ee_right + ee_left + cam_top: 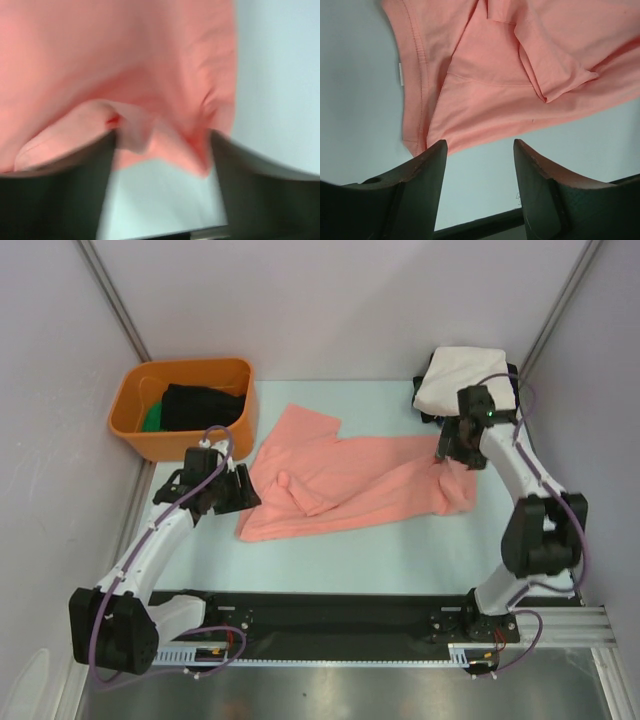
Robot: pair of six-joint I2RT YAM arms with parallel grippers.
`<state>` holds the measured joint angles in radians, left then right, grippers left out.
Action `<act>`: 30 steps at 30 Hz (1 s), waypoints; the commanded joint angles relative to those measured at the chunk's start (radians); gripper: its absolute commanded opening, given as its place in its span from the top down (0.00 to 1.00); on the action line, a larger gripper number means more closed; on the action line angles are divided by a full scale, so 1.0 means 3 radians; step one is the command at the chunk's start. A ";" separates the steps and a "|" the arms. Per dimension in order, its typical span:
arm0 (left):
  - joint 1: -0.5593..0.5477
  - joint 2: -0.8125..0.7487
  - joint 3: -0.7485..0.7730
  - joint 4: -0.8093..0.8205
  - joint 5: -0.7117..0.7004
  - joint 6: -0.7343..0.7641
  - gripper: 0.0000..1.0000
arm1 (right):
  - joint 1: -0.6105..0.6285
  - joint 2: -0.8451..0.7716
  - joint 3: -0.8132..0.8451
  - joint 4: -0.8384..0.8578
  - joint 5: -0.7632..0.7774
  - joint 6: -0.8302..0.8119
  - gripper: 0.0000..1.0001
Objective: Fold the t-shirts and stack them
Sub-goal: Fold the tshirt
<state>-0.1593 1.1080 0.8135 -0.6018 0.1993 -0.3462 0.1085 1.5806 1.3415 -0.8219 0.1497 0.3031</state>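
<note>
top view, pink shirt [350,480]: it lies rumpled across the middle of the pale table [400,550], with one flap folded over itself.
top view, my left hand [235,490]: it is low at left centre, just beside the shirt's lower-left edge.
top view, my right hand [452,455]: it is over the shirt's right end, at the right of the frame.
top view, stack: a folded cream shirt [460,380] sits on a black shirt [425,405] at the upper right, just above my right hand.
top view, tub [130,410]: it is orange and stands at the upper left, with dark cloth [205,405] and something green [152,420] inside.
left wrist view, my left hand: the fingers stand apart with only bare table between them. The shirt's hem corner lies just past the left tip, and a small white tag [400,74] shows at the upper left.
right wrist view, my right hand: the view is blurred. The fingers stand apart, and a fold of the pink shirt hangs in the gap at their tips. I cannot tell if either finger touches it.
</note>
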 commanded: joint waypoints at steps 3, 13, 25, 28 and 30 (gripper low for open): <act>0.0030 0.0085 0.0003 0.0037 0.0062 0.0080 0.39 | -0.0295 0.1091 0.0937 -0.0466 0.0548 -0.0110 0.00; 0.0030 -0.0220 -0.0032 -0.0040 -0.0291 -0.0257 0.30 | -0.0531 -0.1279 -0.1596 0.0954 -0.0426 0.0600 0.03; 0.0025 -0.0671 -0.0897 0.0590 -0.0117 -0.0948 0.42 | -0.0510 -0.1475 -0.2365 0.1435 -0.0729 0.0708 0.30; 0.0025 -0.0692 -0.0901 0.0589 -0.0158 -0.0927 0.42 | -0.0510 -0.1414 -0.2339 0.1583 -0.0673 0.0723 0.32; 0.0025 -0.0717 -0.0917 0.0605 -0.0143 -0.0932 0.43 | -0.0541 -0.1363 -0.2283 0.1630 -0.0607 0.0698 0.34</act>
<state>-0.1574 0.9115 0.5304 -0.4683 0.1600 -0.6056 -0.0479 1.1580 0.6228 -0.4240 -0.0566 0.5053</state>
